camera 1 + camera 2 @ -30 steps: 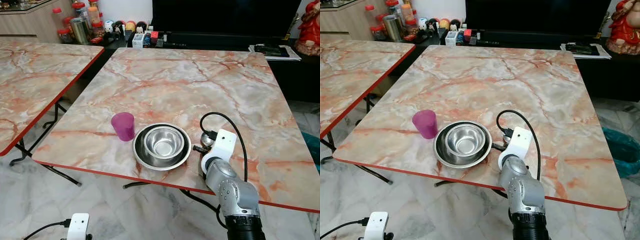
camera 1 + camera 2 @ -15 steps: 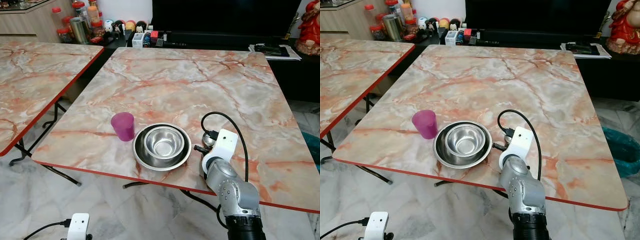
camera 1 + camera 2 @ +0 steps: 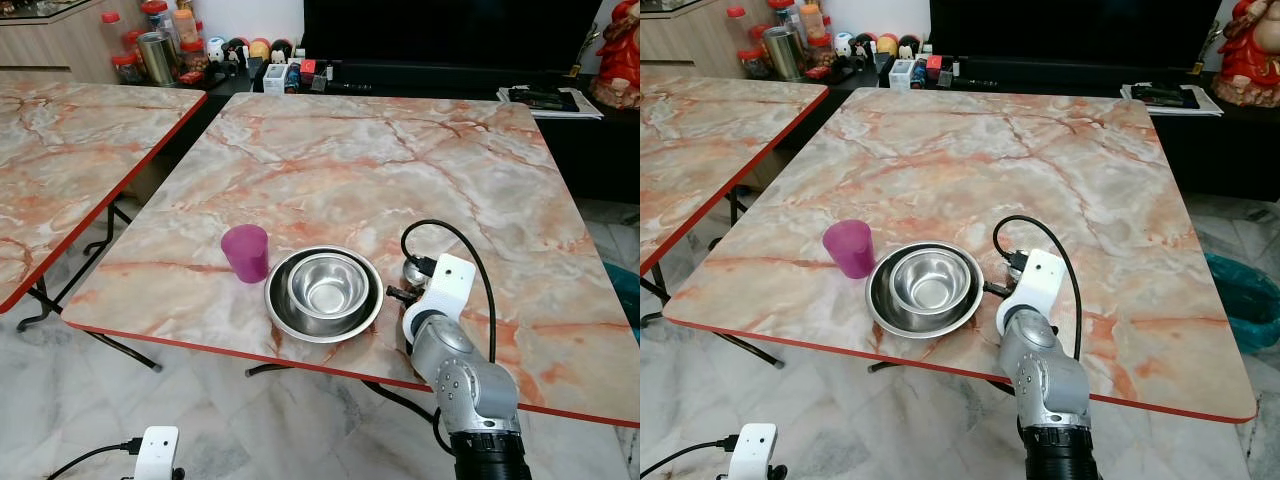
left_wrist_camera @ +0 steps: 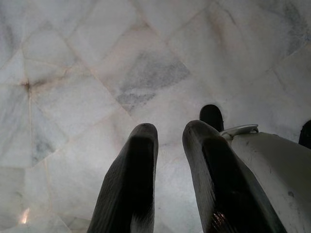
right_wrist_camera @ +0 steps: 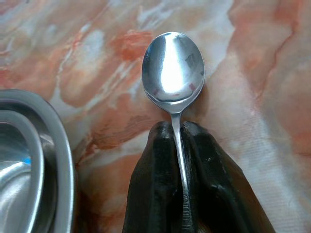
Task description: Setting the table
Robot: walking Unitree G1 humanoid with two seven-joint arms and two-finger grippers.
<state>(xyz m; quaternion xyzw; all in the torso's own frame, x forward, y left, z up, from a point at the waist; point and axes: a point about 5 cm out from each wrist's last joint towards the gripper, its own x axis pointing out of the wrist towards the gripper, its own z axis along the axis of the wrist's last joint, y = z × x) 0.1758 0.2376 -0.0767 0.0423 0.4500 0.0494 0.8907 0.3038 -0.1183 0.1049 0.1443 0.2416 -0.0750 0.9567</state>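
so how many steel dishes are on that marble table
2, nested: a wide shallow stainless steel plate near the front edge of the marble table, right of the purple plastic cup, and a smaller steel bowl sitting inside it.

No words, numbers or signs can be read anywhere. The jars and small boxes (image 3: pixel 283 76) past the far edge of the table (image 3: pixel 400 150) are too small and blurry to read. The spoon (image 5: pixel 173 73) handle has some tiny marks, but they are too dark to make out.
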